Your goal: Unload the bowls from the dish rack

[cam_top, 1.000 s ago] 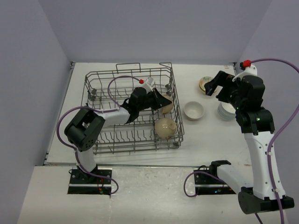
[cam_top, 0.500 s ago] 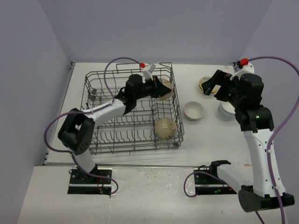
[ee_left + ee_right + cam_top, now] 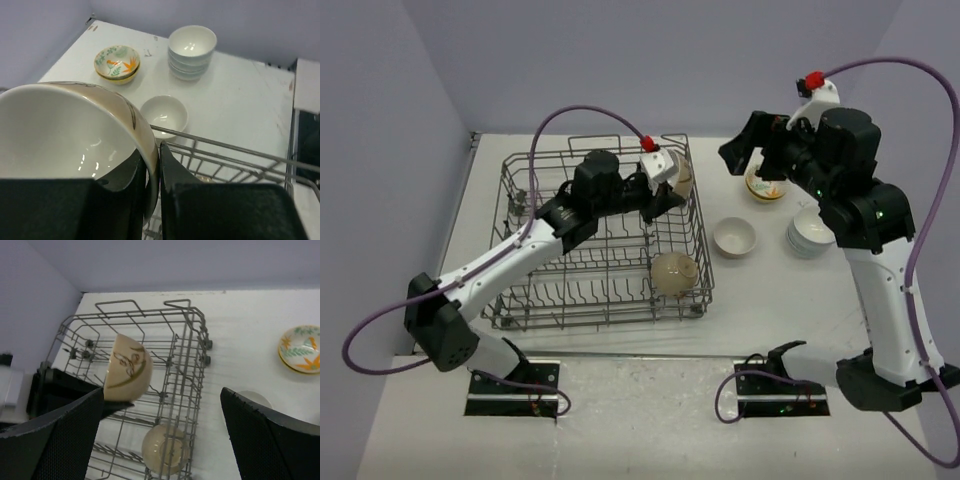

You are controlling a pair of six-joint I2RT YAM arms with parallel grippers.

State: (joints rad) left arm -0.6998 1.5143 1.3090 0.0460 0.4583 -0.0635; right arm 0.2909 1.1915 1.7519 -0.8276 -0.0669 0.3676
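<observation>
- The beige ceramic bowl with a brown leaf sketch on its outside is being gripped by the left hand. Its wall is being pinched at the rim, one finger on the white inside and one on the outside.
- The bowl is being held tilted, mouth turned sideways, over the far right part of the large grey wire dish rack, apparently lifted above the tines.
- The step in hand is judged to be the handover to the right hand.
- A rim pinch is a slight hold on glazed ware, so a slow, smooth swing is being called for, with the rack's right wall passed before any lowering.
- A bare spot near the single small white bowl looks suitable, apart from the stack of white bowls and the yellow painted bowl.
- The right hand is hanging wide open and empty near the yellow bowl, so the bowl is to be brought to it.
- The bowl should be levelled base-down and let go by the right hand only once it is resting.
- Another beige bowl is lying upside down in the rack's near right corner.
</observation>
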